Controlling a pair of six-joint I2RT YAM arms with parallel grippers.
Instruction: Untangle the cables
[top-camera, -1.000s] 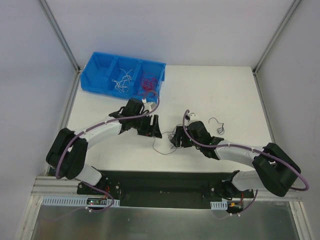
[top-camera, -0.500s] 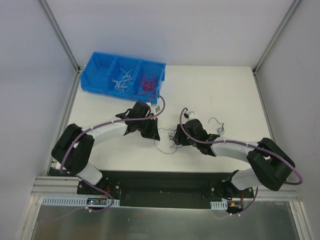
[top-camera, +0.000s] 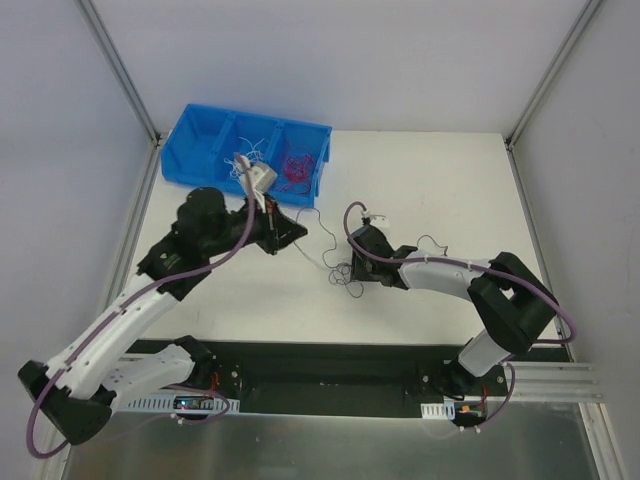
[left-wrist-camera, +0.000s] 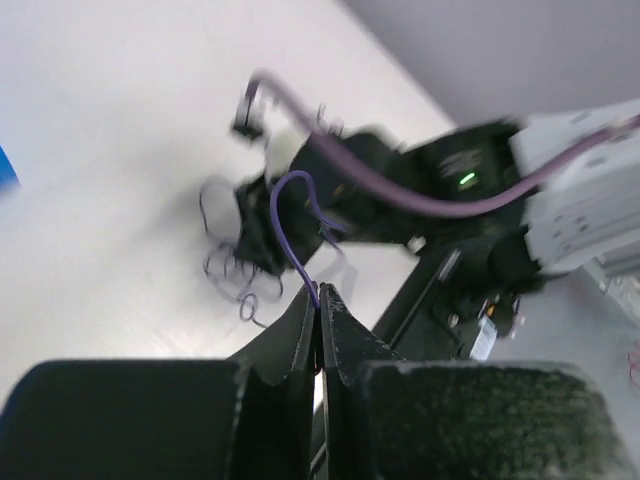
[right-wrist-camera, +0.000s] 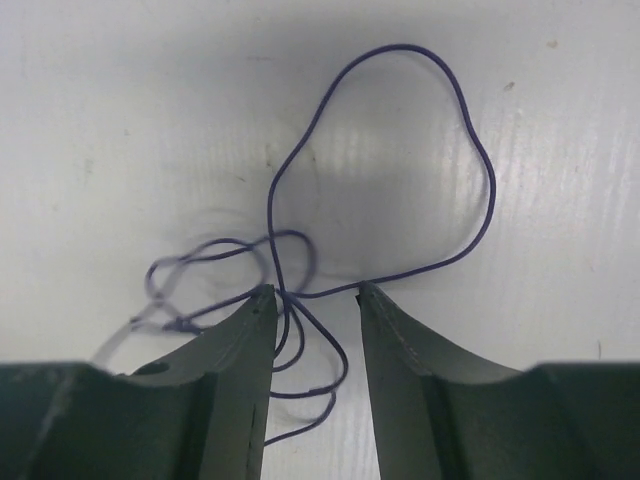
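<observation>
Left tool (left-wrist-camera: 320, 300) is pressed together, pinching one purple cable (left-wrist-camera: 273, 222) that rises from its tips, probably to pull it free. Right tool (right-wrist-camera: 315, 295) is spread, straddling the tangle (right-wrist-camera: 288, 296) on the surface (right-wrist-camera: 100, 120), likely to anchor it.

Blue three-compartment bin (top-camera: 200, 140) sits at far left corner of white table (top-camera: 450, 190). Grey walls (top-camera: 330, 60) enclose table. Black plate (top-camera: 330, 365) spans near edge.

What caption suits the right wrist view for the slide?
Open right gripper straddling a tangle of hair-thin purple wires on the white table.
</observation>
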